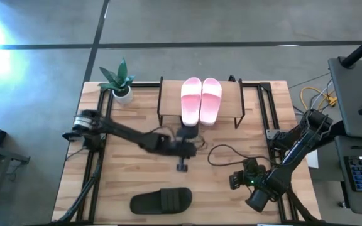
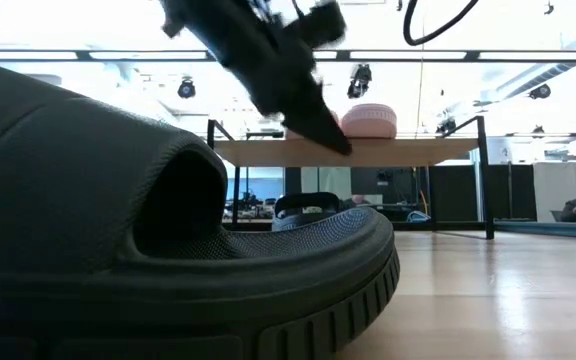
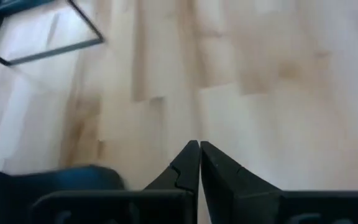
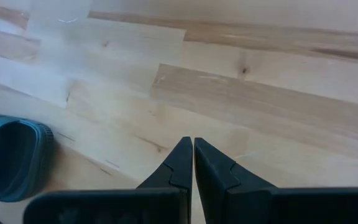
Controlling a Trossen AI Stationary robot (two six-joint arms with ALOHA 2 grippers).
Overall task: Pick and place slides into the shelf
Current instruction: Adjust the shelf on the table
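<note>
Two pale pink slides lie side by side on the shelf's top board, also seen in the low view. One dark slide rests on the table under the shelf's front edge. The other dark slide lies flat near the table's near edge and fills the low view's foreground. My left gripper hovers shut just in front of the shelf, above the table. My right gripper waits shut at the table's right near side.
A potted plant stands at the table's far left corner. Black frame rails run along both table sides. A black cable loops above the table right of centre. Bare wood lies between the shelf and the near dark slide.
</note>
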